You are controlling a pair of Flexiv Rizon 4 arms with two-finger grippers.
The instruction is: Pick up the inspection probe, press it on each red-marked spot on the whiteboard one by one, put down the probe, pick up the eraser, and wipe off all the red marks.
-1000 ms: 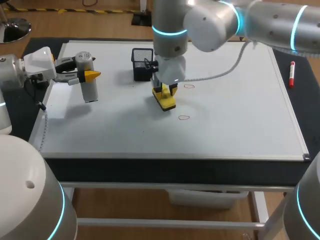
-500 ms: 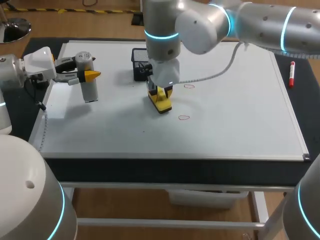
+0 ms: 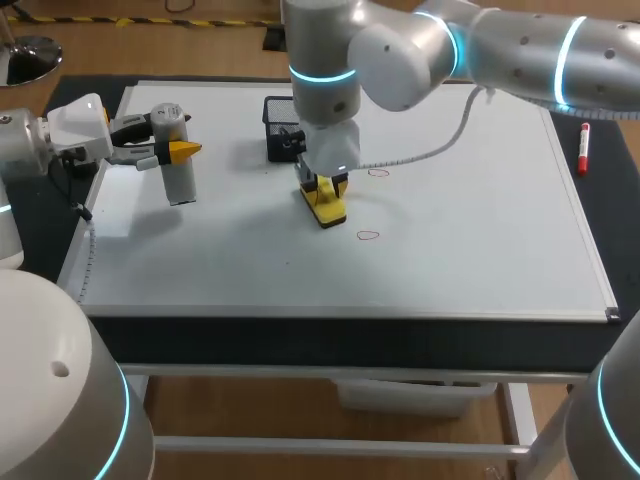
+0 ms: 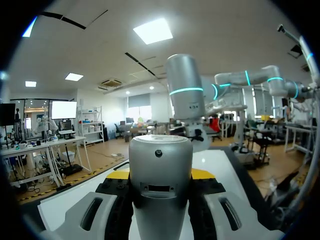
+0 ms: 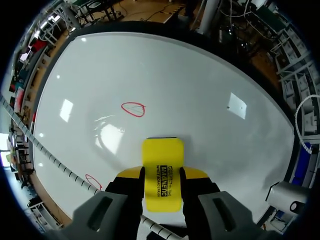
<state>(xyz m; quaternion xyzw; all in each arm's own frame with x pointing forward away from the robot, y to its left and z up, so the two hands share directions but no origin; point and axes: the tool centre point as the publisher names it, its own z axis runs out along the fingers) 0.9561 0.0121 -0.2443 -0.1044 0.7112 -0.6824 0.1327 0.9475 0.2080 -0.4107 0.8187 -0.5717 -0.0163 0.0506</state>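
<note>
The silver cylindrical inspection probe (image 3: pixel 176 160) is held upright over the whiteboard's (image 3: pixel 460 230) left part, with my left gripper (image 3: pixel 180 151) shut on it. In the left wrist view the probe (image 4: pixel 161 165) fills the space between the yellow tips of that gripper (image 4: pixel 161 176). My right gripper (image 3: pixel 325 188) is shut on the yellow eraser (image 3: pixel 328 207), which rests on the board near its middle. Two red marks show: one (image 3: pixel 377 172) just right of the eraser, one (image 3: pixel 368 236) nearer the front. From the right wrist, the eraser (image 5: pixel 162 155) sticks out of the gripper (image 5: pixel 162 181), with a red mark (image 5: pixel 133 108) ahead.
A black mesh basket (image 3: pixel 284 125) stands at the back of the board, right behind my right gripper. A red marker pen (image 3: pixel 583 147) lies beyond the board's right edge. A white cable runs from my right arm over the board's back part.
My right arm has lowered the eraser a little. The left arm and the probe have stayed put.
</note>
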